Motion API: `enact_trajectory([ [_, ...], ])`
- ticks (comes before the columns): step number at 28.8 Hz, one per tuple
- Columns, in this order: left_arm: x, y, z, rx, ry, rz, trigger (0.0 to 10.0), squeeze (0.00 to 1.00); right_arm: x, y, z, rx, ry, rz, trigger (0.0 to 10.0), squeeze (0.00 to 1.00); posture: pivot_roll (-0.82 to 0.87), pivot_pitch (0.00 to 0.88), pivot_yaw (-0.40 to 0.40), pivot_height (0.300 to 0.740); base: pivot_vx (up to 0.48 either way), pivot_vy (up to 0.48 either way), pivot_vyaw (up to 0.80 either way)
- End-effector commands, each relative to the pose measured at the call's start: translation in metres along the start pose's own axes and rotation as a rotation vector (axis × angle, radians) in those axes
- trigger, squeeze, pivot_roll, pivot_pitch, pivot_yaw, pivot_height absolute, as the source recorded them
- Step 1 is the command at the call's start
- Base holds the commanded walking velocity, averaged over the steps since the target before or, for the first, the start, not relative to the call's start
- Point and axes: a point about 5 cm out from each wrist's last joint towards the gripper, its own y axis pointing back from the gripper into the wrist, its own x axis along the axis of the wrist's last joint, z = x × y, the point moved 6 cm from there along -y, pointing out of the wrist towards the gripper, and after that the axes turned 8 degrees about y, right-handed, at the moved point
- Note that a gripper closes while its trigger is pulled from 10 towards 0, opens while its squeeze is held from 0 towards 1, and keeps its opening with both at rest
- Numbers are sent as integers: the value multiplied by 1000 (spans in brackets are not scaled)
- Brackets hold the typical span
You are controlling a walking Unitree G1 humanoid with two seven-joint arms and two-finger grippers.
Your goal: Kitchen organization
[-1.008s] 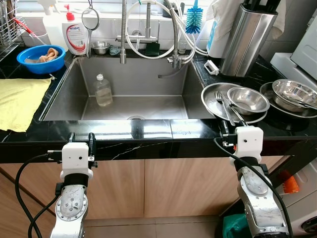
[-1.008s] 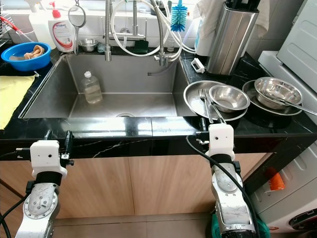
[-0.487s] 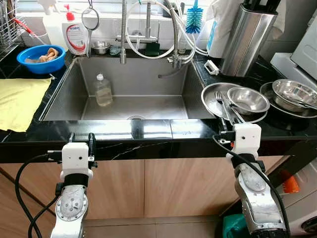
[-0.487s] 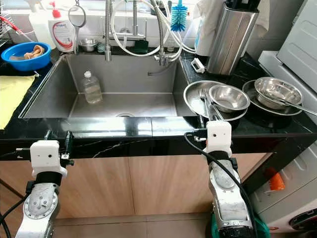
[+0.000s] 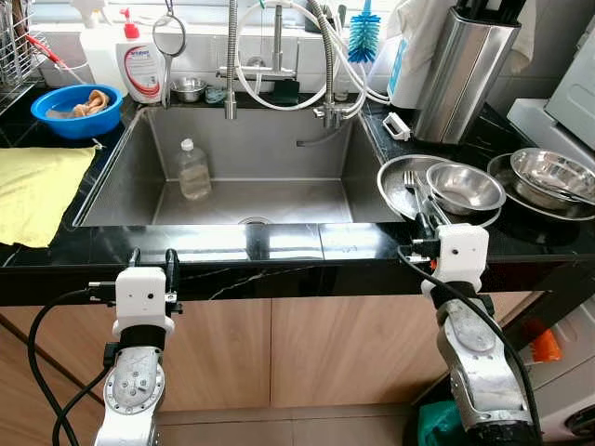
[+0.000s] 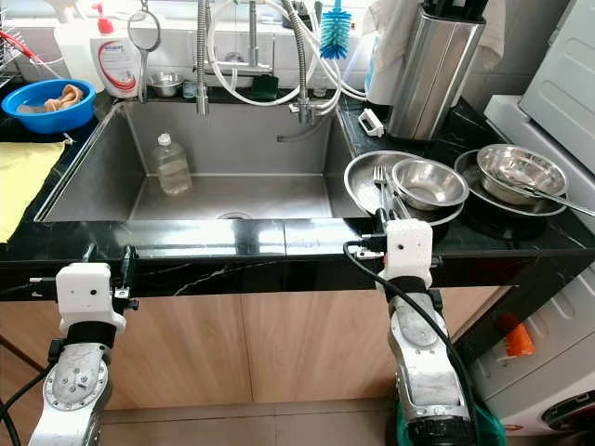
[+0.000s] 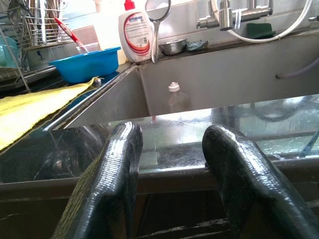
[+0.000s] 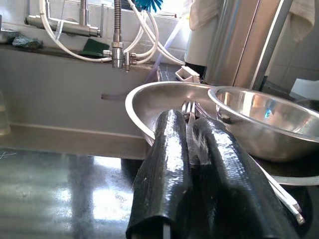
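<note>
A steel fork (image 8: 189, 130) lies tines-up on the wide steel plate (image 5: 402, 185) on the bench (image 5: 279, 243) right of the sink, its handle pinched between the right tool's (image 8: 192, 149) fingers. A shiny steel bowl (image 5: 465, 187) (empty) sits on that plate's right side.

A black stone counter (image 5: 279, 243) with pale veins runs across the scene, and a steel sink (image 5: 251, 172) is set into its middle. Below the near edge are light wooden cabinet doors (image 5: 307, 353), with a tiled floor (image 5: 279, 432) beneath them. At the far side, taps (image 5: 232, 65) and white hoses (image 5: 297, 56) rise in front of a pale wall, where bright daylight comes in, perhaps from a window. A white appliance (image 5: 572, 93) stands at the far right. A wire rack (image 5: 11, 46) sits at the far left.
</note>
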Motion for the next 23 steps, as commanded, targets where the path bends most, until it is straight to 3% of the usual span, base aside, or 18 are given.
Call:
enact_trajectory([
  [1, -1, -1, 0, -2, -10, -3, 10000, 0, 0, -2, 0, -2, -10, -4, 0, 0, -40, 0, -70, 740, 0, 0, 0],
  [10, -1, -2, -2, 0, -13, -3, 10000, 0, 13, -5, -3, 5, -20, 46, 0, 0, -39, 0, -68, 740, 0, 0, 0],
  [14, 0, -2, -2, -1, -14, -1, 10000, 0, 32, -10, 0, -8, -9, 113, 0, 0, -41, 2, -66, 740, 0, 0, 0],
  [15, -1, -3, -2, -2, -14, -1, 10000, 0, 43, -10, 0, -5, 16, 164, 0, 0, -41, 2, -66, 740, 0, 0, 0],
  [23, -1, -3, -2, -1, -14, -3, 10000, 0, 60, -13, 3, -28, 97, 233, 0, 0, -41, 6, -67, 740, 0, 0, 0],
])
